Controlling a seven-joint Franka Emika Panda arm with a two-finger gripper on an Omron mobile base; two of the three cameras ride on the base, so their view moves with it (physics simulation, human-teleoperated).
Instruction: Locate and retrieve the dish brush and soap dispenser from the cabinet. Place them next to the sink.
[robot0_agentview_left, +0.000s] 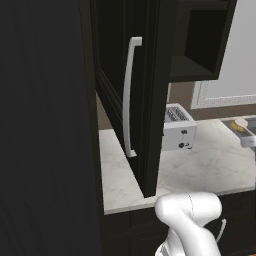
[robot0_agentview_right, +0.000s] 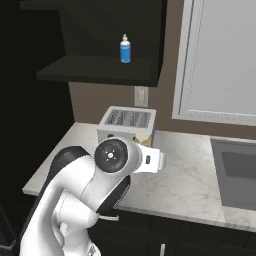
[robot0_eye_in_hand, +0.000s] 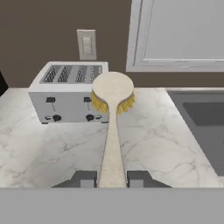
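Carrying the dish brush (robot0_eye_in_hand: 112, 113) appears to be the step in hand: the gripper (robot0_eye_in_hand: 112, 178), at the bottom centre of the hand view, is clamped narrow on the thin handle, and the round pale head juts out mid-frame over the marble counter (robot0_eye_in_hand: 52, 148), in front of the toaster (robot0_eye_in_hand: 65, 92). The sink (robot0_eye_in_hand: 203, 127) lies at the right edge, so the next move likely calls for swinging right and setting the brush down on the counter just beside the basin rim. In the right base view, the soap dispenser (robot0_agentview_right: 125, 49) stands upright, alone on the open cabinet (robot0_agentview_right: 95, 67) shelf at upper centre, not yet fetched.
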